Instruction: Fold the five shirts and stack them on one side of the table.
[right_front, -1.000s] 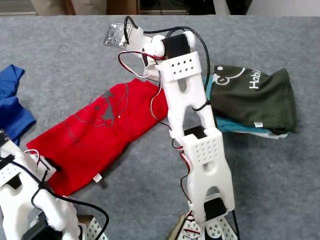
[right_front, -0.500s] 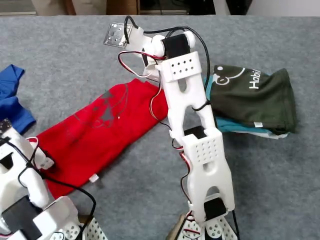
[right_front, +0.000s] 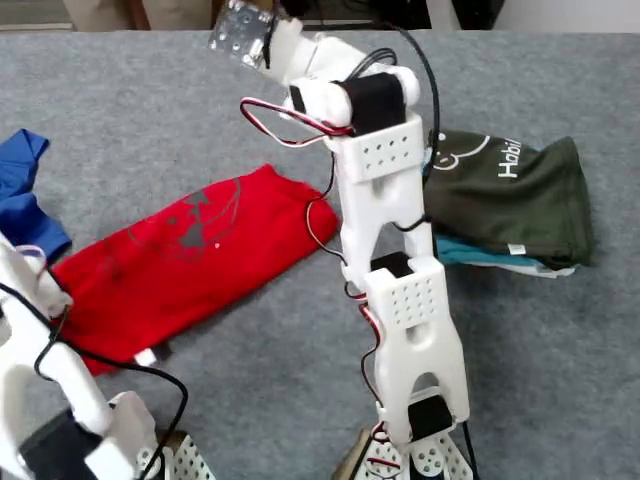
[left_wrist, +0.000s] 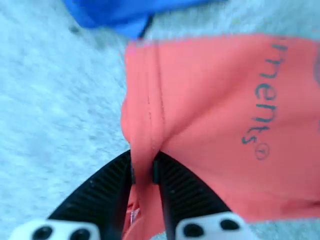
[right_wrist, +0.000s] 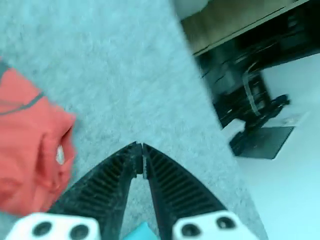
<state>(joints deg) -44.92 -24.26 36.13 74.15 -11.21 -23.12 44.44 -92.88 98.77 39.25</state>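
Where the left hand (left_wrist: 143, 161) pinches the red shirt (left_wrist: 210, 115), its hem ridges up.

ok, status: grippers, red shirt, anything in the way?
Left gripper shut on red shirt edge. Right gripper shut, empty, raised. Blue shirt close beside it; folded stack apart, not in the way.

**Materials and finish: table, shirts, arms**

Table (right_front: 560, 360) covering was grey felt-like cloth, rough and matt. Red shirt (right_front: 180, 255) was soft matt knit with a stitched hem. Dark green shirt (right_front: 520, 200) and blue shirt (right_front: 18, 205) were likewise matt cloth. Left gripper (left_wrist: 142, 167) and right gripper (right_wrist: 140, 157) were dull black ribbed plastic. Right arm's shell (right_front: 385, 160) was smooth white plastic, faintly glossy.
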